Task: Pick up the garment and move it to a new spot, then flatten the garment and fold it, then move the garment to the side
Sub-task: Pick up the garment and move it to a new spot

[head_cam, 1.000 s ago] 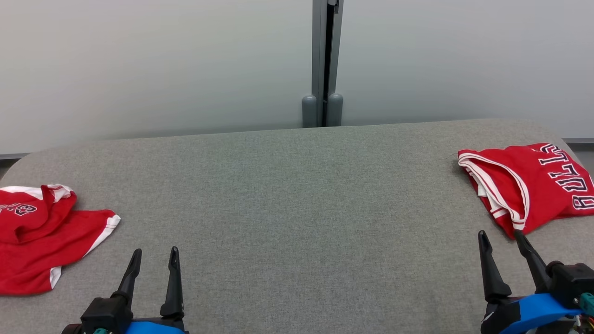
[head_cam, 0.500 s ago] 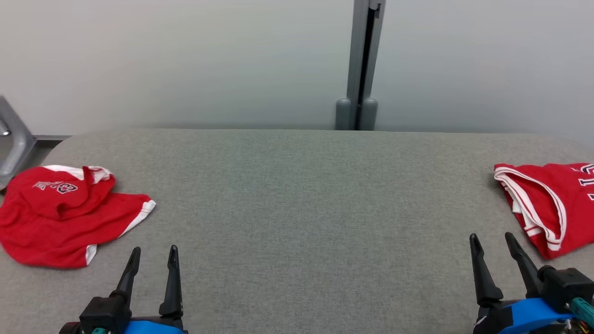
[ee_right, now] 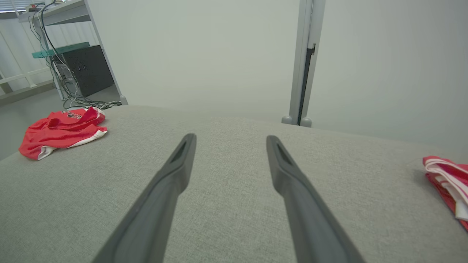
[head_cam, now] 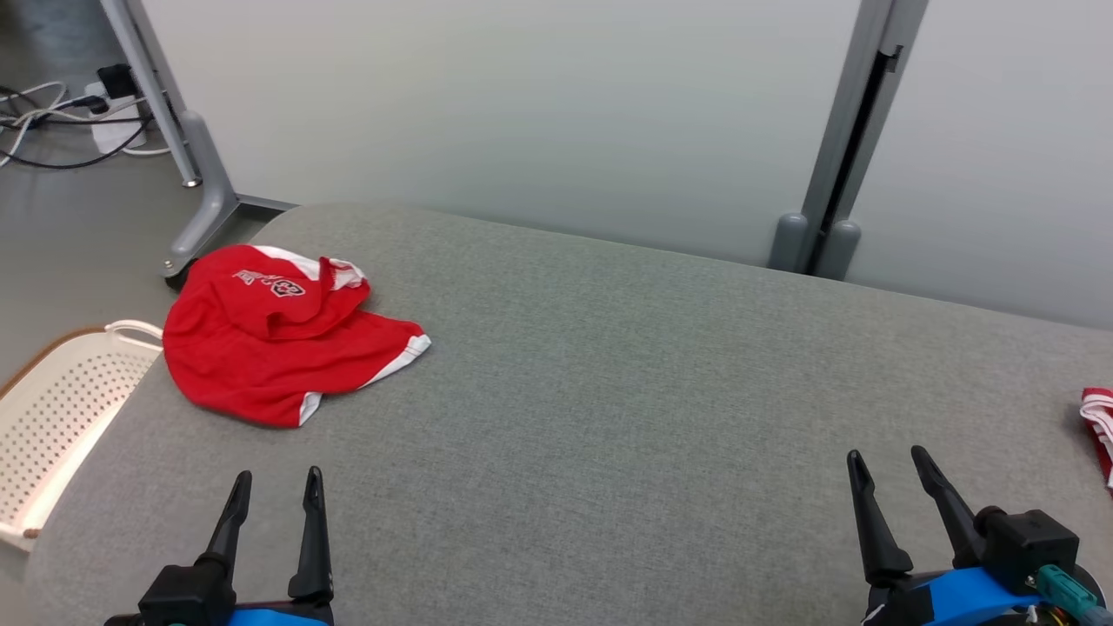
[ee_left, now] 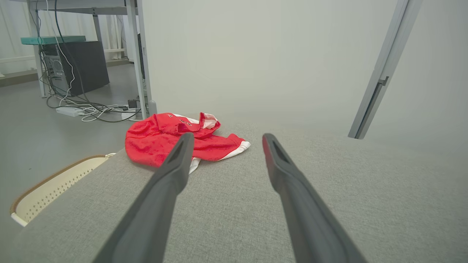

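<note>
A crumpled red garment [head_cam: 278, 335] with white trim lies near the far left corner of the grey padded table [head_cam: 609, 391]; it also lies ahead and left in the left wrist view [ee_left: 172, 140] and far left in the right wrist view [ee_right: 60, 131]. My left gripper [head_cam: 275, 480] stands open at the lower left, short of the garment, with nothing between its fingers. At the lower right my right gripper [head_cam: 887, 459] is open and empty too. In each wrist view the two dark fingers spread apart over bare table.
A second red garment with white stripes [head_cam: 1098, 430] lies folded at the table's right edge [ee_right: 448, 186]. A white perforated basket [head_cam: 61, 409] sits on the floor off the left edge. A grey desk leg [head_cam: 187, 174], cables and partition post [head_cam: 835, 165] stand behind.
The head camera has turned left: the crumpled garment now sits nearer the middle and the folded one has slid to the right edge. Both grippers stay open.
</note>
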Motion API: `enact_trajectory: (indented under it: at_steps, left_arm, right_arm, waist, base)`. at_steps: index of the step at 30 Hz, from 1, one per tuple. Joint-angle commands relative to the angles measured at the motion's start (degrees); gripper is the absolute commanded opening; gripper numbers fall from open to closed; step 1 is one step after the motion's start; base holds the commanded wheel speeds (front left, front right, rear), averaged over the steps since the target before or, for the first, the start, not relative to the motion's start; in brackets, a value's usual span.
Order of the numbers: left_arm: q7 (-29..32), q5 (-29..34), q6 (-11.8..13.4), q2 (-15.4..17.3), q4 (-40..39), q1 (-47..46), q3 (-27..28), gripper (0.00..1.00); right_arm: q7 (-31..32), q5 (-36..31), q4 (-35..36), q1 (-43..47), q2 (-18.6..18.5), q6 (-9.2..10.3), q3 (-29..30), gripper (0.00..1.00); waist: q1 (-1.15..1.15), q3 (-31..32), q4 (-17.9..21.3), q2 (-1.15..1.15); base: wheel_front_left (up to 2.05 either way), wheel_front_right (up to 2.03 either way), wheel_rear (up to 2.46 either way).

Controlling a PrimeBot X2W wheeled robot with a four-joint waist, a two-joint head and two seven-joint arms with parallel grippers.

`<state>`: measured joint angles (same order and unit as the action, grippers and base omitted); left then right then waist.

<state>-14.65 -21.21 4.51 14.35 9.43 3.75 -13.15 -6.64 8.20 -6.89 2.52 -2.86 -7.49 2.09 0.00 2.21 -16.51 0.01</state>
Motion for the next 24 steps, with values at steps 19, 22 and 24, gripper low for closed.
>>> enact_trajectory:
  at_steps: [19,22,24]
  left_arm:
    - [1.1,-1.3,1.1,1.7,-2.2,1.5,0.7,1.00]
    - [1.2,-1.3,1.2,1.7,-2.4,1.5,0.6,1.00]
    - [1.2,-1.4,1.2,1.7,-2.5,1.5,0.4,1.00]
  right_arm:
    - [-0.7,0.8,-1.3,0.1,-0.1,-0.01,-0.8,1.00]
    - [-0.6,0.8,-1.2,0.0,-0.1,-0.01,-0.8,1.00]
    - [-0.5,0.9,-1.1,0.0,-0.1,-0.01,-0.8,1.00]
  waist:
    - [0.00,-1.1,-5.8,-0.01]
    - [0.00,-1.1,-5.5,-0.01]
    - [0.00,-1.2,-5.3,-0.01]
  base:
    - [0.00,0.00,0.00]
    - [0.00,0.00,0.00]
    - [0.00,0.00,0.00]
